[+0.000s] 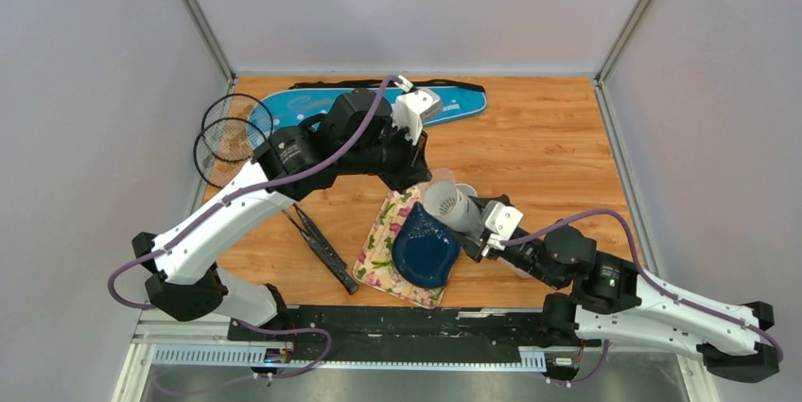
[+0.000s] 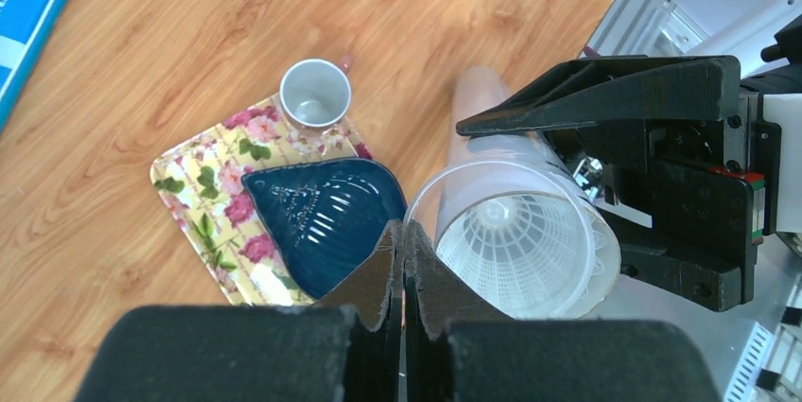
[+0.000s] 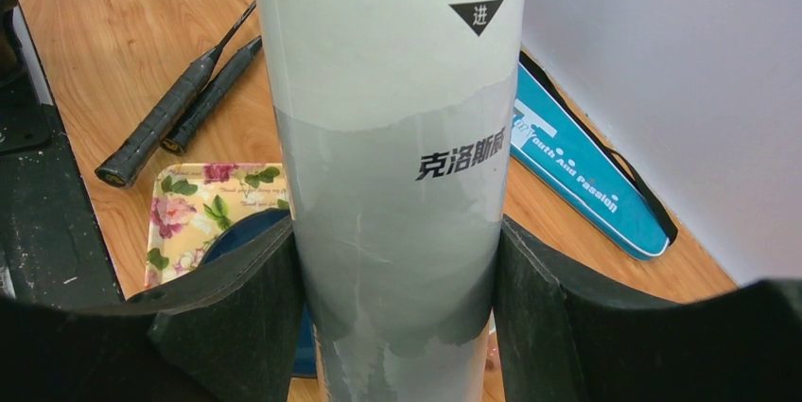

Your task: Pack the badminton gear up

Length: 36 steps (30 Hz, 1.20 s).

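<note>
Clamped between the black pads of my right gripper [image 3: 397, 270] is the tube [image 3: 388, 137]. I hold it tilted, with its open mouth turned up toward my left gripper [image 2: 405, 260], I judge so that its lid can be put on. One shuttlecock [image 2: 506, 251] sits inside, cork end deeper. My left fingers are pressed together with the clear plastic lid between them, their tips just at the tube's rim; I take that as a grip for putting the lid on the tube. On the tube I read a black triangle with 进 and, below it, 克洛斯威. The bag [image 3: 567, 166] lies flat along the far edge of the table [image 2: 189, 24], printed "Youth And Passion". Both rackets [image 3: 180, 99] lie to the left, outside the bag. The plate [image 2: 326, 213], cloth [image 2: 203, 184] and cup [image 2: 315, 92] sit below the tube and are no part of this job.
</note>
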Each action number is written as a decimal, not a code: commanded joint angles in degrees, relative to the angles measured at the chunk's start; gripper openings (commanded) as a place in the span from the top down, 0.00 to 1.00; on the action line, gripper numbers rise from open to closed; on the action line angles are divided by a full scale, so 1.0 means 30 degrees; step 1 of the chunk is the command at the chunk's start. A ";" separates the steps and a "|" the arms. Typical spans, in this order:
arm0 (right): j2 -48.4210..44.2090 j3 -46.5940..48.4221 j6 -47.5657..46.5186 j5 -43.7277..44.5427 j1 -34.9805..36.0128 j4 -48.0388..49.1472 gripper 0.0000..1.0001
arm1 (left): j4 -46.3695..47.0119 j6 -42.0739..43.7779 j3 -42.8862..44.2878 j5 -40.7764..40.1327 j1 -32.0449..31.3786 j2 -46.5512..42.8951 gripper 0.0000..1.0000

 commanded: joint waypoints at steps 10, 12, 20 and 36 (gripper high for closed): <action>0.0123 0.0679 -0.0295 0.0973 0.0050 0.1954 0.75 | 0.0063 0.0304 -0.0378 0.3361 -0.0112 -0.0147 1.00; -0.0110 0.0592 -0.0266 0.0798 0.0079 0.2158 0.75 | -0.0082 0.0391 -0.0583 0.3071 -0.0112 -0.0235 1.00; -0.0229 0.0503 -0.0266 0.0153 0.0050 0.2247 0.75 | -0.0785 0.0597 -0.0058 0.1898 -0.0112 0.0116 1.00; -0.0491 0.0386 -0.0236 -0.0317 0.0050 0.2891 0.75 | -0.1548 0.0509 0.0647 0.1370 -0.0112 0.0615 1.00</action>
